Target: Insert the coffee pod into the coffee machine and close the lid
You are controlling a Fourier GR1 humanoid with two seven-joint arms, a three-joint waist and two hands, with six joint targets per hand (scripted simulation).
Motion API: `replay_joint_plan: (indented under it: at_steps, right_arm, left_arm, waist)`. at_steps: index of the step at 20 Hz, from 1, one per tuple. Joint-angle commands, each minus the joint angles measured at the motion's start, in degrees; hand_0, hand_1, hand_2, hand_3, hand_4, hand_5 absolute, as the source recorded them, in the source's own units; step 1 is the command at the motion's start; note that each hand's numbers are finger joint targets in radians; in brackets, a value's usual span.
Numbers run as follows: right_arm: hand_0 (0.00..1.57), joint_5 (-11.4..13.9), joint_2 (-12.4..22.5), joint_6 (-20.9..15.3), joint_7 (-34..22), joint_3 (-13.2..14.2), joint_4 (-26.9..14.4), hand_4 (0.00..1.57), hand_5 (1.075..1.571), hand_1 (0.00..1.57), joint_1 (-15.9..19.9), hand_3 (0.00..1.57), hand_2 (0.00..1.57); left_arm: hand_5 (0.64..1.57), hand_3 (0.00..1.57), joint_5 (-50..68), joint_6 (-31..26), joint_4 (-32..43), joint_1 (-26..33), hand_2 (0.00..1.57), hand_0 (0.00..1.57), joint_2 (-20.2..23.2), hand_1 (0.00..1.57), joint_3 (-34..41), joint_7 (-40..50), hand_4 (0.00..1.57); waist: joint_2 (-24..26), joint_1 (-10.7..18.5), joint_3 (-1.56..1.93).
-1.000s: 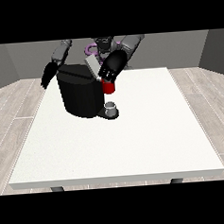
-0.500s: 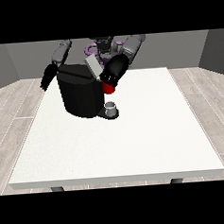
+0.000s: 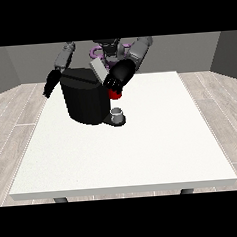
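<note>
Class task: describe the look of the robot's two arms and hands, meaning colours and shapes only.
Both arms are slim and rounded, with grey upper segments that darken towards the wrists. The hand at the view's right and the hand at the view's left are both black. No markings show.

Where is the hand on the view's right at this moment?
In the front view, the hand at the view's right is at the top front of the black coffee machine, just above a red thing at the machine.
</note>
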State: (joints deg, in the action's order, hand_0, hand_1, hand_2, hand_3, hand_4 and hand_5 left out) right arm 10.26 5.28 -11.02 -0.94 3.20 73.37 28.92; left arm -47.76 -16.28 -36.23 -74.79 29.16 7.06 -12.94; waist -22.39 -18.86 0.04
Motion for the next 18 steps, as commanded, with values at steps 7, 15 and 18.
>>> replay_joint_plan:
  at_steps: [7, 15, 18]
  right_arm:
    - [0.00, 1.2, -1.5, -1.8, 1.3, -1.0, 0.3, 0.11, 1.571, 0.00, 0.8, 0.00, 0.00]
    - [0.00, 1.6, -0.3, -0.5, -1.3, -1.6, 2.3, 0.12, 1.571, 0.00, 1.1, 0.00, 0.00]
    - [0.00, 1.3, -0.5, -0.8, -3.0, -1.0, 1.6, 0.17, 1.571, 0.00, 3.8, 0.00, 0.00]
  left_arm:
    - [1.571, 0.74, -3.6, 5.3, -0.3, -0.1, 1.05, 1.04, 1.5, 1.04, -1.8, -4.0, 0.00]
    - [1.571, 0.51, -5.5, 7.3, 1.7, 0.2, 0.63, 0.00, 3.3, 0.00, -1.6, -4.3, 0.00]
    - [1.571, 0.47, -5.3, 6.9, 1.9, -1.6, 0.57, 0.00, 3.9, 0.00, -0.8, -3.6, 0.00]
  waist:
    - [-3.0, 0.0, -0.04]
    - [-2.0, -1.7, -0.05]
    - [-2.9, -0.7, -0.05]
